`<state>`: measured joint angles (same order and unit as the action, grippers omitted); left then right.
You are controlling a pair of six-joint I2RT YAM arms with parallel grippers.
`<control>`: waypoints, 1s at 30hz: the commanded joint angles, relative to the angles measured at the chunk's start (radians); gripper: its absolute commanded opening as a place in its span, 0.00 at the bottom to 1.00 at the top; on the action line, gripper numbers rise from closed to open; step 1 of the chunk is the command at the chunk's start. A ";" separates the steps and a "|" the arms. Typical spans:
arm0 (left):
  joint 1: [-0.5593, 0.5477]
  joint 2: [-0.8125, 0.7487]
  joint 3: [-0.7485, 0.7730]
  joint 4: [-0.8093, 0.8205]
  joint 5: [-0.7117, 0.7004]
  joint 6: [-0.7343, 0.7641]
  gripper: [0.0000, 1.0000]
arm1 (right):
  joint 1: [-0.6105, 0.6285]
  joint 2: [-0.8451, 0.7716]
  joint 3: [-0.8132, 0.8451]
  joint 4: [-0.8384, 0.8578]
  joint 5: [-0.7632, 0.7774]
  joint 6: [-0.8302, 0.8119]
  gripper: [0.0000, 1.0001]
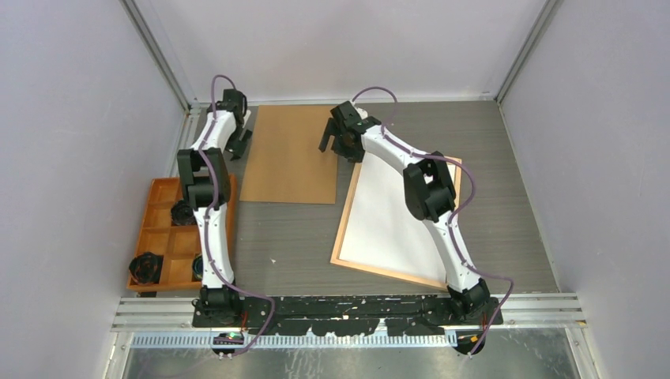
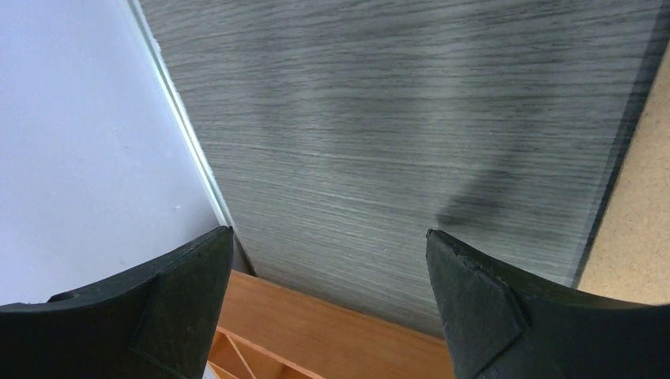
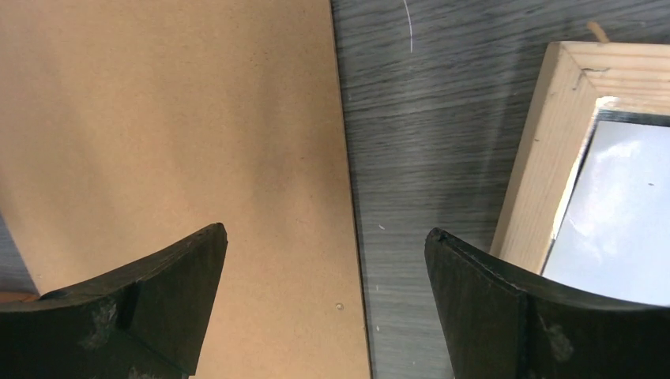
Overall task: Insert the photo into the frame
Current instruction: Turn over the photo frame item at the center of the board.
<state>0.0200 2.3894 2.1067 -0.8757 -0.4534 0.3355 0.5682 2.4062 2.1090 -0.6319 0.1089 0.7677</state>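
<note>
Light-orange wood at 3 o'clock on the bench (image 1: pixel 300 237): the frame (image 1: pixel 340 229), with the photo (image 1: pixel 395 229) inside, white back up. Left hand (image 1: pixel 240 147) spread at 11; right hand (image 1: pixel 336 148) spread at 12, between board (image 1: pixel 288 154) and frame.

Fixed overhead camera, plus two wrist cameras close to the tabletop.
The top external camera sat high above and behind the arm bases (image 1: pixel 217 304), facing down and forward, far enough to take in the whole table (image 1: pixel 300 237) and both side walls (image 1: pixel 71 158). The left wrist camera hung low near the table's far left, looking down past its own fingers (image 2: pixel 182 292) at grey tabletop, with the orange compartment tray (image 2: pixel 316 332) at the bottom edge and the brown backing board (image 2: pixel 640 205) at the right edge. The right wrist camera, equally close, looked down on the gap between the board and a corner of the frame (image 3: pixel 545 158). The board and the tray each showed in all three views, while the frame showed in two.
</note>
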 commanded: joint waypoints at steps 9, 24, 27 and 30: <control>-0.035 0.022 -0.037 -0.006 0.103 -0.048 0.92 | 0.001 0.043 0.010 0.076 -0.049 0.072 1.00; -0.082 0.038 -0.042 -0.072 0.390 0.015 0.90 | -0.014 0.006 -0.141 0.277 -0.218 0.232 1.00; -0.091 0.029 -0.059 -0.067 0.408 0.030 0.89 | -0.024 -0.009 -0.188 0.369 -0.287 0.302 1.00; -0.098 0.028 -0.063 -0.076 0.425 0.039 0.89 | -0.028 -0.043 -0.231 0.470 -0.353 0.364 1.00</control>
<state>-0.0292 2.3978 2.0941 -0.8829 -0.2272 0.3817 0.5190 2.3936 1.9442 -0.3229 -0.0868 1.0008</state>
